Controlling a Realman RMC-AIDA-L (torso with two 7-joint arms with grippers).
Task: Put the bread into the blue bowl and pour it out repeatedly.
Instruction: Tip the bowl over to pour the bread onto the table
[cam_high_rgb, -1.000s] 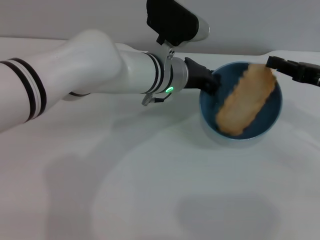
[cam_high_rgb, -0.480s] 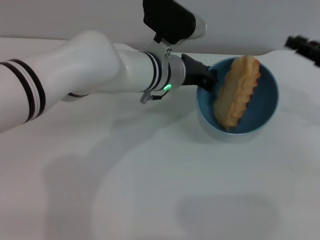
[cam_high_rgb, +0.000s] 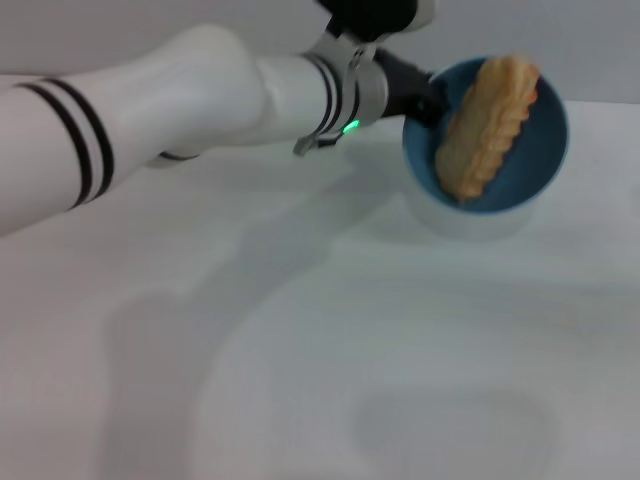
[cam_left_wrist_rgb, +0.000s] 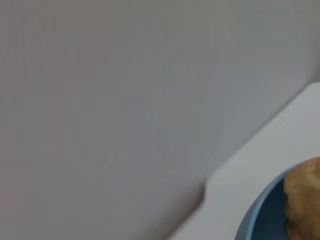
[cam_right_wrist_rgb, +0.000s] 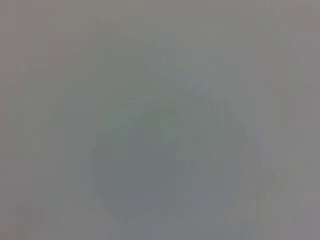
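Bread (cam_high_rgb: 486, 127), ridged and orange-striped, now lies inside the smooth light-blue bowl (cam_high_rgb: 545, 150), which has been lifted and tilted off the worktop (cam_high_rgb: 300, 350). The left tool (cam_high_rgb: 420, 95) is clamped on its rim, so pouring comes next. The right tool has gone from view.

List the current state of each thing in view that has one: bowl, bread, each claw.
blue bowl: lifted off the table, tilted with its opening toward the camera, gripped at its rim.
bread: inside the bowl, leaning against its wall, striped side showing.
left claw: shut on the bowl's rim.
right claw: out of view.
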